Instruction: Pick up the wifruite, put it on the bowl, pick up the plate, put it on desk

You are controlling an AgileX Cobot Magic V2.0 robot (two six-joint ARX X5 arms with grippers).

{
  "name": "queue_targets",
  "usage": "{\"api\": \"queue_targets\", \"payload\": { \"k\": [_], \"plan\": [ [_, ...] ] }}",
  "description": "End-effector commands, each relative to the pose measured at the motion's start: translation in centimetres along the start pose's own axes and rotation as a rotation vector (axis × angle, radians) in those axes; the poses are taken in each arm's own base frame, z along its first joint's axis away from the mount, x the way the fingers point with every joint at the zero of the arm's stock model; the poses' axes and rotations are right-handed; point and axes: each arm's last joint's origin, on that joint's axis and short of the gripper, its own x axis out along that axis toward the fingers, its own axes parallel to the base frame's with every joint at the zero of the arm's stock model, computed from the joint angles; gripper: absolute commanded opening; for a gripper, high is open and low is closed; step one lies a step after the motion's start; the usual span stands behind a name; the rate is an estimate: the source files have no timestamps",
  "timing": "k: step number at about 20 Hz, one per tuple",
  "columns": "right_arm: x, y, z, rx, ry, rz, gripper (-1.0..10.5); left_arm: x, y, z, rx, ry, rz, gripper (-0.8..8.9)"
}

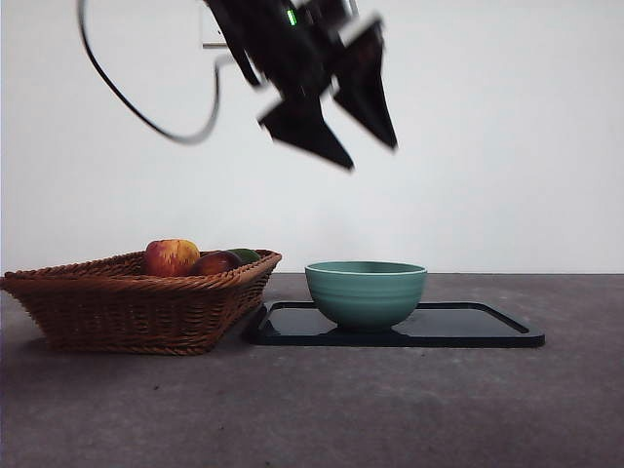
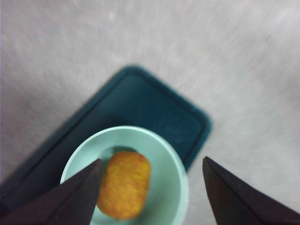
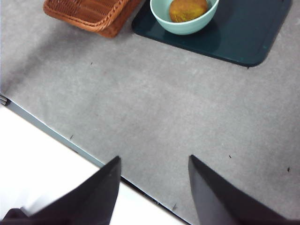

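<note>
Tan-brown wifruite [image 2: 124, 185] already lying inside teal bowl [image 1: 366, 292], so step 1 looks done. Bowl standing on glossy black tray [image 1: 487, 327], tray flat on desk [image 1: 390, 409], just beside wicker basket [image 1: 127, 307].

Left gripper [image 1: 336, 127] high above bowl, blurred in front view; jaws spread wide, nothing between them. In its wrist view, fruit and bowl seen straight below between the jaw tips. Right gripper [image 3: 152, 187] waiting well apart from the items, over near edge of desk; jaws also apart, holding nothing.

Left to do, by judgement: plate pickup + placing on desk. No separate plate visible; tray prob. the thing meant, and it carries the loaded bowl, so lift would need to stay level or bowl could slide.

Counts:
- wifruite: 1, in bowl
- bowl: 1
- tray: 1
- basket: 1
- fruit in basket: 3 showing above rim: red-yellow apple [image 1: 172, 256], dark reddish fruit [image 1: 216, 262], dark green fruit [image 1: 246, 254]; more lower down cannot be ruled out
- grippers: 2, both empty
</note>
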Motion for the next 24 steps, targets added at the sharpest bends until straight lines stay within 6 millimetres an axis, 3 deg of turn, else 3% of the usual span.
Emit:
{"api": "queue_targets", "payload": {
  "k": [1,4,8,22,24],
  "plan": [
    [-0.1,0.1,0.1,0.006,0.003,0.008,2.3,3.1,0.6,-0.3,0.072,0.038,-0.008,3.44],
    [-0.1,0.1,-0.1,0.009,0.015,0.005,2.3,6.1,1.5,-2.0,0.106,0.114,0.013,3.44],
    [-0.1,0.1,-0.1,0.010,0.016,0.005,2.3,8.2,2.1,-3.4,0.114,0.166,0.013,3.44],
    [-0.1,0.0,-0.2,0.021,0.032,0.001,2.3,9.7,2.1,-4.3,0.164,0.210,0.023,3.42],
    [-0.1,0.0,-0.2,0.021,0.032,0.001,2.3,9.7,2.0,-4.3,0.165,0.212,0.021,3.07]
  ]
}}
